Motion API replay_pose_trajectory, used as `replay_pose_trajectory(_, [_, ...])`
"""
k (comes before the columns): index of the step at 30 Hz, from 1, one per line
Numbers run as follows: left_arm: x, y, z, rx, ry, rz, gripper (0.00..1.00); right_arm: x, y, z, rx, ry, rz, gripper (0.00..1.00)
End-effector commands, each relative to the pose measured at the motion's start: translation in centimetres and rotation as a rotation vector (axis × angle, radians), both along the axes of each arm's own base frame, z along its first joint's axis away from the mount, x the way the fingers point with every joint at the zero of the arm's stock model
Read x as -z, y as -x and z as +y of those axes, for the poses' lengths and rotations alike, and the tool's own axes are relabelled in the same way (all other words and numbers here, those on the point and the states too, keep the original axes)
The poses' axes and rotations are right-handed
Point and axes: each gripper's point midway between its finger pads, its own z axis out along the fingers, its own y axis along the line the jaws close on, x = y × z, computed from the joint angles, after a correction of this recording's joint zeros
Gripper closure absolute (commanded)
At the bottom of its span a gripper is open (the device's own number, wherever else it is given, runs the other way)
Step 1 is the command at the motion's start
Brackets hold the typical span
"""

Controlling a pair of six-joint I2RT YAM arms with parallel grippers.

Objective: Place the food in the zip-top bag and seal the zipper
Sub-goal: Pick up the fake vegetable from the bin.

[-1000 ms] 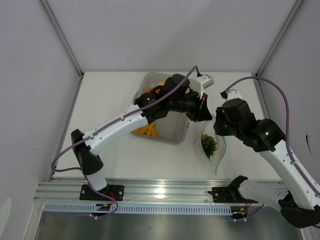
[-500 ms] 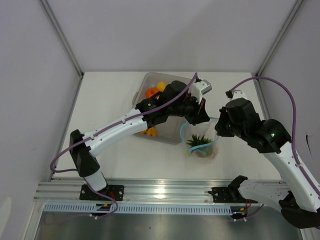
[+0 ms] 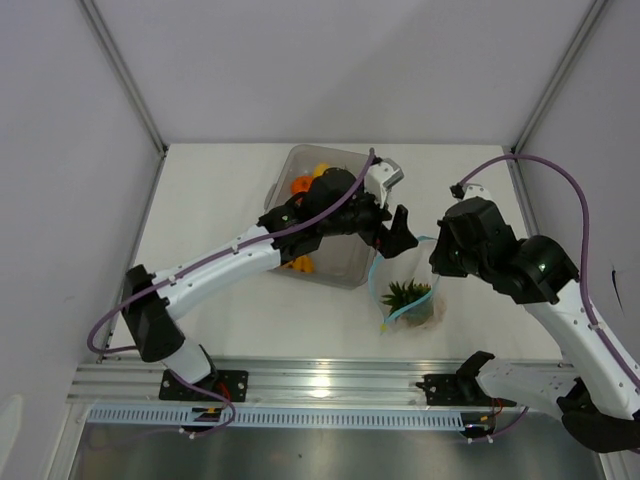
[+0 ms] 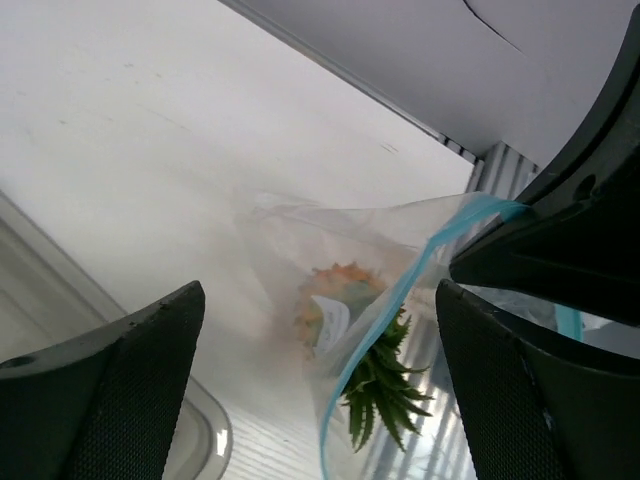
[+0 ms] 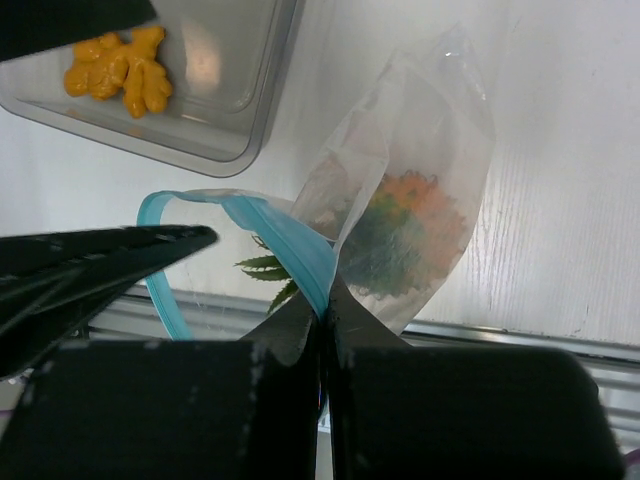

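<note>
Top external: left gripper (image 3: 398,233) just sprang open — right gripper (image 5: 325,300) alone clamps the clear crinkly bag (image 3: 420,306) by its light blue zipper (image 5: 287,231); filling can continue.

Bag (image 5: 440,130) clear, light blue strip (image 5: 290,245) along its mouth. Inside: orange toy pineapple with green leaves. Tray (image 5: 200,155) clear grey, holding yellow-orange bits (image 5: 115,68). Table (image 3: 220,200) white. Cables (image 3: 516,156) purple.

White table (image 3: 220,200) — clear tray (image 3: 350,258), zip-top bag (image 3: 432,308) alongside
</note>
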Motion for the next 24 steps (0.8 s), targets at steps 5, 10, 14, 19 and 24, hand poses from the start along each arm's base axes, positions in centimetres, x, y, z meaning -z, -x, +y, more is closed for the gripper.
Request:
replay_pose_trajectory(5, [-8.5, -2.1, 5.6, -0.185, 0.198, -0.204, 0.0, -1.6, -0.9, 0.0, 0.032, -0.003, -0.041, 1.0])
replay_pose_trajectory(10, [-8.1, -5.8, 8.8, -0.309, 0.145, -0.207, 0.01, -1.4, -1.3, 0.2, 0.032, 0.007, -0.034, 1.0])
replay_pose_trajectory(14, [-4.4, -11.3, 11.0, -0.404, 0.007, -0.078, 0.01, -1.3, -1.4, 0.6, 0.021, 0.004, -0.027, 1.0])
replay_pose_trajectory(19, [1.3, -16.3, 11.7, -0.467, -0.199, -0.005, 0.03, -1.2, -1.6, 1.1, 0.008, 0.0, -0.024, 1.0])
replay_pose_trajectory(24, [6.7, -19.9, 12.9, -0.517, -0.306, 0.047, 0.05, -1.0, -1.7, 1.3, -0.002, 0.001, -0.019, 1.0])
